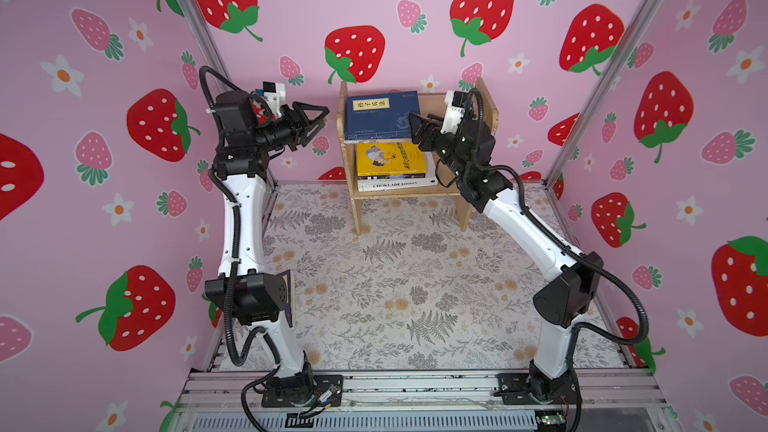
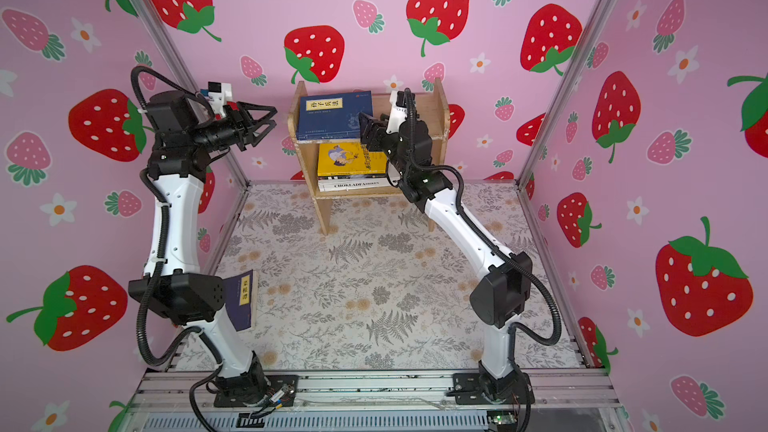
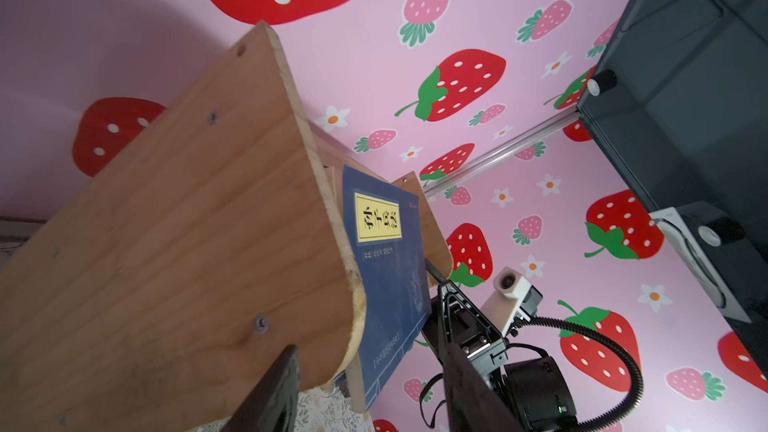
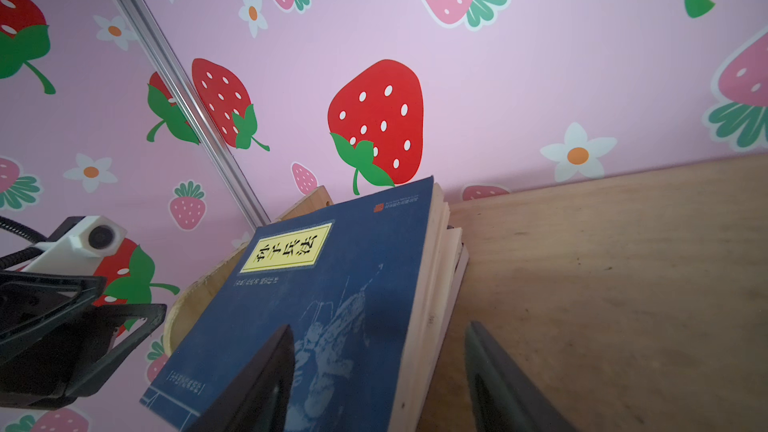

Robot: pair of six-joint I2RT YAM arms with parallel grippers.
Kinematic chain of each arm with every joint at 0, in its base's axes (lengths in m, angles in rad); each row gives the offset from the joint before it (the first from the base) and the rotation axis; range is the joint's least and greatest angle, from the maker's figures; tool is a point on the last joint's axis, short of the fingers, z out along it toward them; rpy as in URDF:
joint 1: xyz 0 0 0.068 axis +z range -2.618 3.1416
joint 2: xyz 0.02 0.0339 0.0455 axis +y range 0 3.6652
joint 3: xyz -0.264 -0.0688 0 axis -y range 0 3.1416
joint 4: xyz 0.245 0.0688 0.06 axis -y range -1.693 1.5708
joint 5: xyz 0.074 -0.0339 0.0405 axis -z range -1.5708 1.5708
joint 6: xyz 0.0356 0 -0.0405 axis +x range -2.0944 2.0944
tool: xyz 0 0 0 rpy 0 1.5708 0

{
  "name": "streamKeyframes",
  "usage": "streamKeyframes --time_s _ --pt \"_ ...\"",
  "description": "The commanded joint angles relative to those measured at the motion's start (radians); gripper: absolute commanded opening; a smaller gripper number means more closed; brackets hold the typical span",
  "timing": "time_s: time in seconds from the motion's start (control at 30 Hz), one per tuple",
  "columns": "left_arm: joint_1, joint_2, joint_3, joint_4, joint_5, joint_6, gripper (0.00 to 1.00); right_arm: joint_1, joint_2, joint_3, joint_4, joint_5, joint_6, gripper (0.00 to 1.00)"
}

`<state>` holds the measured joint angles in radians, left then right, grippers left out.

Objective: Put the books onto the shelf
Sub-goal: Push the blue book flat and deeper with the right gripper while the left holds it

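**Handling.** The navy book [image 1: 376,116] lies cover-up at the left end of the upper tier of the shelf [image 1: 356,209]. It is judged to be a paperback of moderate weight, with smooth, flexible covers. Grip across the whole page block at the fore-edge or spine, never by one cover alone.

The yellow book [image 1: 390,157] and Chokladfabriken [image 1: 395,185] are stacked on the lower tier. A second navy book [image 2: 243,299] lies on the counter [image 1: 395,284], partly hidden behind the left arm.

**Pose.**
- **Right arm:** it reaches up to the upper tier. The right gripper [image 1: 417,123] has its jaws spread astride the navy book's fore-edge corner, with a gap visible on one side, so they are not clamped.
- **Left arm:** the elbow is high and the forearm level. The left gripper [image 1: 322,117] sits just outside the shelf's left panel with its jaws released and empty.
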<state>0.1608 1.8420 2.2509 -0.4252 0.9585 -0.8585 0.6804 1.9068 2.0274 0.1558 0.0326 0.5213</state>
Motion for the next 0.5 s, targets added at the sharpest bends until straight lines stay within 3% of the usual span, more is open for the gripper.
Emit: streamKeyframes --time_s 0.0,0.2,0.3,0.47 --pt "-0.012 -0.111 -0.088 -0.006 -0.097 0.152 0.61 0.007 -0.001 0.017 -0.009 0.013 -0.016 0.67" --pt "-0.089 -0.386 -0.419 0.017 -0.324 0.512 0.78 0.006 -0.011 0.029 -0.012 -0.069 -0.07 0.77" --pt "-0.121 -0.47 -0.554 0.083 -0.418 0.558 0.82 0.007 -0.027 0.014 -0.013 -0.068 -0.075 0.81" --pt "-0.18 -0.52 -0.668 0.186 -0.564 0.613 0.82 0.008 -0.049 -0.028 0.012 -0.075 -0.042 0.78"
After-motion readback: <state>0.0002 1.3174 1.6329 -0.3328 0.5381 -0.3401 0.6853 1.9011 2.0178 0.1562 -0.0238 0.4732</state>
